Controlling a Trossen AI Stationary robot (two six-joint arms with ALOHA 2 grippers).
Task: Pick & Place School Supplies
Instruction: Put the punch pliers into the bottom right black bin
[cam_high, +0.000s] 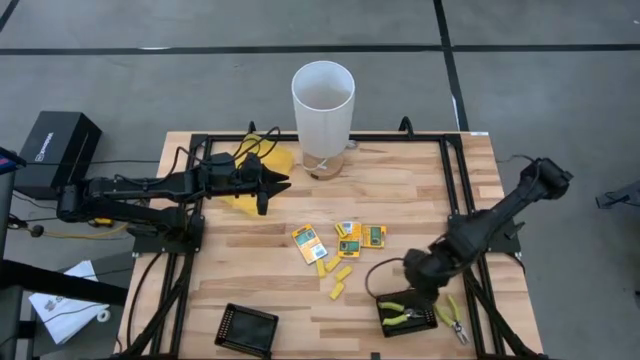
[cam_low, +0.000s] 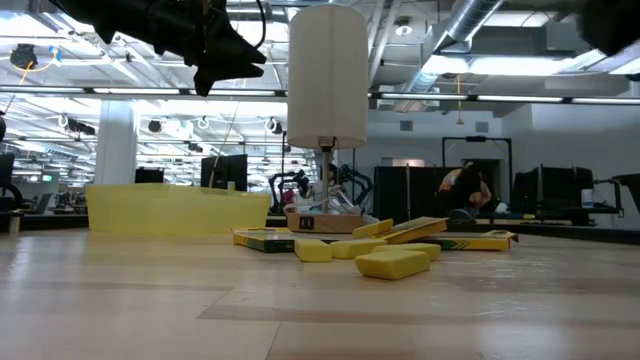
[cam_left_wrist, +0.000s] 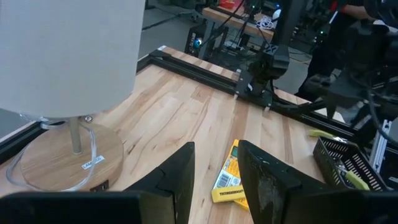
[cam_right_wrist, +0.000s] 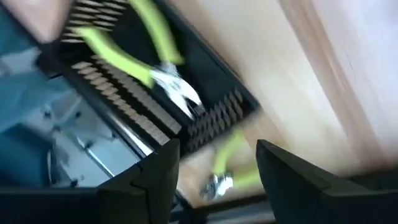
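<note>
Right gripper (cam_high: 418, 290), fingers apart and empty, hovers over near-right tray (cam_high: 385, 318), likely just after dropping pliers (cam_high: 403, 318) there.

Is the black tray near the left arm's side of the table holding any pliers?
No. In the high view that black tray lies bare, while the green-handled pliers sit in the other tray, under the right arm's fingers.

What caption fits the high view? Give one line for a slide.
Right gripper open above the black tray holding green-handled pliers; left gripper waits near the lamp.
</note>
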